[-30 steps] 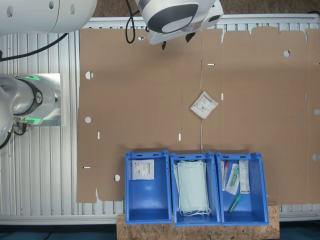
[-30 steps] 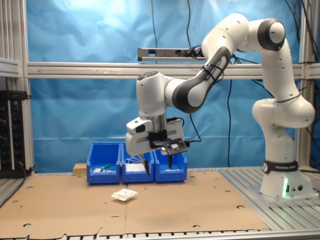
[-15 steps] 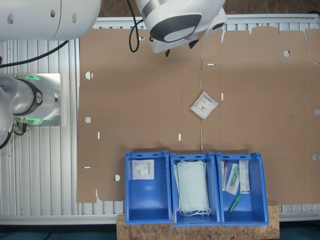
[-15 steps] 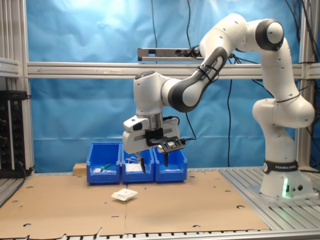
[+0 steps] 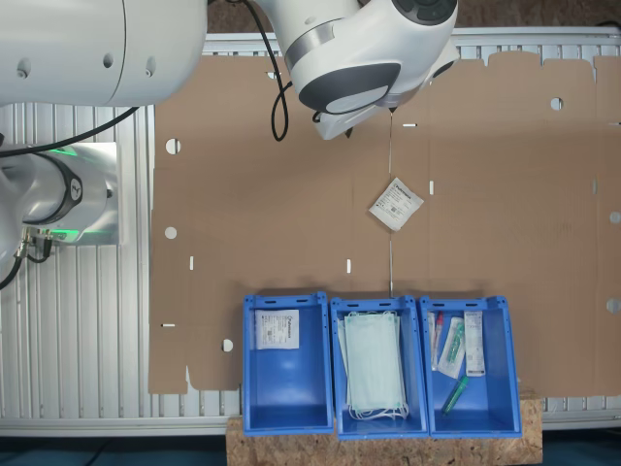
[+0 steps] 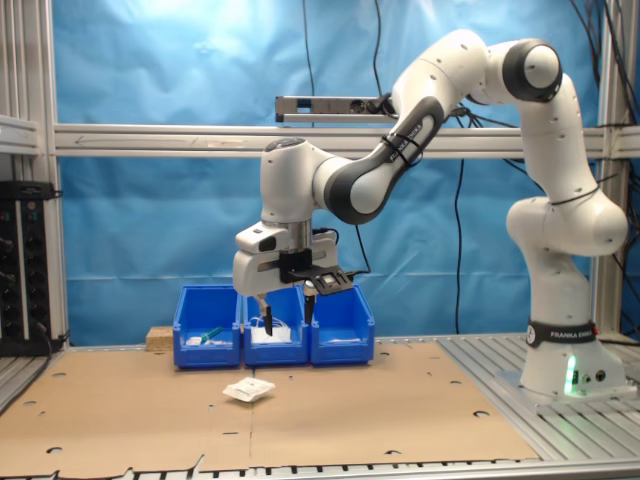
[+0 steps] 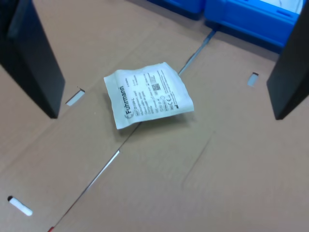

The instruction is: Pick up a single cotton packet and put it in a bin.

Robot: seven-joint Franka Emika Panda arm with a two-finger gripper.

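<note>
The cotton packet (image 5: pixel 396 203), a small white square with dark print, lies flat on the brown cardboard (image 5: pixel 291 194); it also shows as the packet (image 6: pixel 249 389) and the packet (image 7: pixel 147 94). My gripper (image 6: pixel 287 320) hangs open above the cardboard, higher than the packet and a little toward the second exterior view's right of it. In the wrist view the gripper (image 7: pixel 164 115) shows two dark fingers (image 7: pixel 34 63) wide apart, with the packet on the cardboard below them. The bin (image 5: pixel 249 369) with one white packet (image 5: pixel 277 328) inside is the bin (image 6: pixel 345 338) in the row of three.
A middle blue bin (image 5: pixel 335 379) holds pale green masks, and a third blue bin (image 5: pixel 509 379) holds long wrapped items. The bins rest on a wooden board (image 5: pixel 243 447). The robot base (image 6: pixel 565 370) stands on the slatted metal table. Blue bins (image 7: pixel 251 14) show beyond the packet.
The arm has swung the open gripper toward the packet: to the second exterior view's left, and down and rightward in the first exterior view. The packet has not moved.
</note>
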